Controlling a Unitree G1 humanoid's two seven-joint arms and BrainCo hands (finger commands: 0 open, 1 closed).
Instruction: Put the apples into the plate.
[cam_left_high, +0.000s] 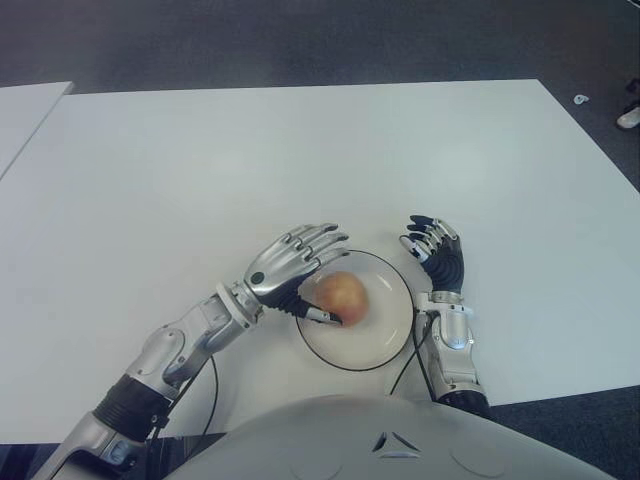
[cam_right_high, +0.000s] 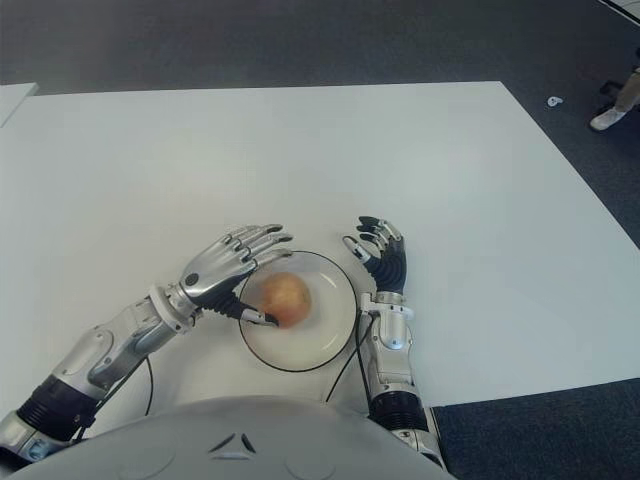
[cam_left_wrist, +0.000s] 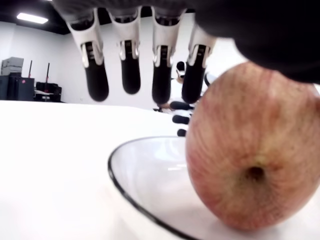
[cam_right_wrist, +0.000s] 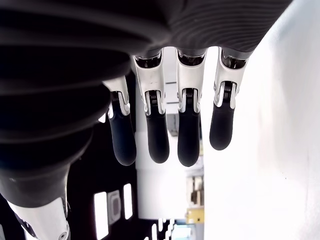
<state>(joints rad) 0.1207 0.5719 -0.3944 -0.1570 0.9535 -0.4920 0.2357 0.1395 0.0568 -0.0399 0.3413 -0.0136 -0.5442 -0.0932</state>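
My two head eyes look forward and down on the plate, sharing the whole tabletop. My left wrist camera sits low, close beside the plate; my right wrist camera faces along its own fingers.

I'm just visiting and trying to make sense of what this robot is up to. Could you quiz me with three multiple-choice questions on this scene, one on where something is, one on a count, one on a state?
1. Where is the apple?
A. On the bare table
B. In the plate
C. In the right hand

2. How many apples show in the eye views?
A. One
B. Two
C. Three

3. How are the left hand's fingers?
A. Clenched round the apple
B. Stretched out above it, open
C. Curled in an empty fist

Answers:
1 B: the apple sits inside the plate, by its left side.
2 A: only one apple shows on the table.
3 B: the left hand hovers at the apple with its fingers extended, while the right hand is right of the plate, open.
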